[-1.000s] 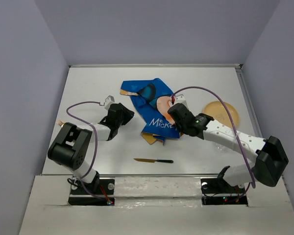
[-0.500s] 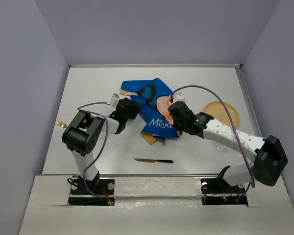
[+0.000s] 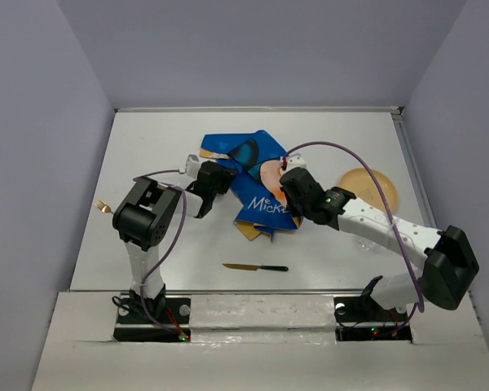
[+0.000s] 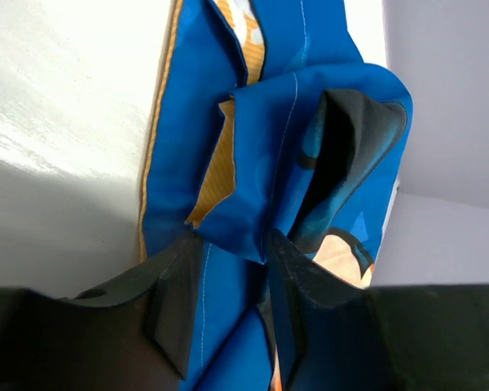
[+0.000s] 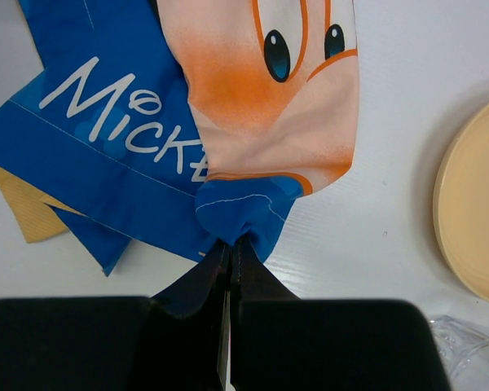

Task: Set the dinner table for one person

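Note:
The white dinner table (image 3: 147, 147) holds a crumpled blue Mickey Mouse placemat (image 3: 257, 191) at its middle. My right gripper (image 3: 290, 182) is shut on a bunched blue edge of the placemat (image 5: 114, 122), its jaws (image 5: 231, 242) pinched together on the cloth. My left gripper (image 3: 214, 181) is at the placemat's left side. In the left wrist view its gripper (image 4: 228, 244) is open, with its jaws either side of a raised blue fold of the placemat (image 4: 269, 122). A knife (image 3: 255, 267) with a black handle lies near the front.
A tan plate (image 3: 368, 189) lies at the right, and it shows in the right wrist view (image 5: 473, 220). A clear glass (image 5: 464, 350) sits by the right arm. A small tan object (image 3: 103, 207) lies at the table's left edge. Grey walls surround the table.
My left arm has swung right and its gripper has moved up onto the placemat's left folds. The right gripper has stayed shut on the cloth edge, barely moving.

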